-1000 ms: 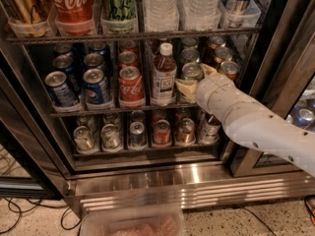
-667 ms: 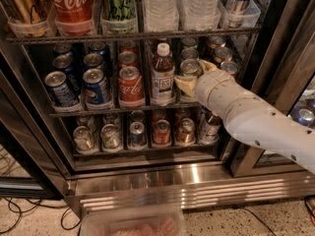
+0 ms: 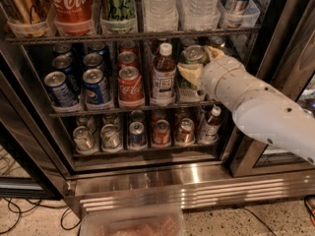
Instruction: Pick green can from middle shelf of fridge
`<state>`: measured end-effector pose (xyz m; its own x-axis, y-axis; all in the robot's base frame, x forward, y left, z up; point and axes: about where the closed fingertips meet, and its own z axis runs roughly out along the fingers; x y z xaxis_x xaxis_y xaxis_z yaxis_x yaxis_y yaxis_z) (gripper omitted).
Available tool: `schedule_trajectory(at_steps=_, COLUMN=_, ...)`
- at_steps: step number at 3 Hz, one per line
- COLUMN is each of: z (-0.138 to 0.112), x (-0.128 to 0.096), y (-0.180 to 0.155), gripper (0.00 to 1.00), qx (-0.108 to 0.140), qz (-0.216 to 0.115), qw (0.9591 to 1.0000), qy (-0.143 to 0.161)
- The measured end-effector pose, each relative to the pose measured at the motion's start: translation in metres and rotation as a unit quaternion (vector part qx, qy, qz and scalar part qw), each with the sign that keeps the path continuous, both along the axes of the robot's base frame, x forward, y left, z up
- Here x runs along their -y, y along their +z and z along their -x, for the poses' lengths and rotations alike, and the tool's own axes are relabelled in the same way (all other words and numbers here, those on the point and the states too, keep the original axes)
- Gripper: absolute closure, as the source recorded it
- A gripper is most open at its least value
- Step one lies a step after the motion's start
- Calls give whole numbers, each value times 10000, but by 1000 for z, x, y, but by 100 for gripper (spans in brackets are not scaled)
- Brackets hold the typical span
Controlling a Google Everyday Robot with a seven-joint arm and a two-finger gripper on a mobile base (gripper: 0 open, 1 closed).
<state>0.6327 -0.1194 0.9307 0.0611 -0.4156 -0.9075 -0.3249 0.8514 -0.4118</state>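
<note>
Green can (image 3: 193, 58) is held just above the middle shelf (image 3: 98, 113) of the fridge (image 3: 147, 173), tea bottle (image 3: 163, 75) at its nine o'clock. The gripper (image 3: 199, 65), at its four o'clock, has it clamped.

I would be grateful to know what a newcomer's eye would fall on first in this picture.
First, the bulky white arm that extends in from the right, with its gripper right at the green can just above the middle shelf of the fridge. Next come the colourful rows on that shelf: blue cans at the left, then a red Coca-Cola can and a tea bottle beside the green can.
</note>
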Motion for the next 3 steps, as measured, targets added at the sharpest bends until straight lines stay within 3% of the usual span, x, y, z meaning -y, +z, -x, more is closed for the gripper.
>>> schedule_trajectory(at_steps=2, z=22, x=3, y=24, gripper=100, qx=36, qz=-52, qw=9999, qy=85)
schedule_trajectory(at_steps=3, z=38, x=6, y=13, gripper=100, qx=-236, qz=-196, qw=9992, qy=242)
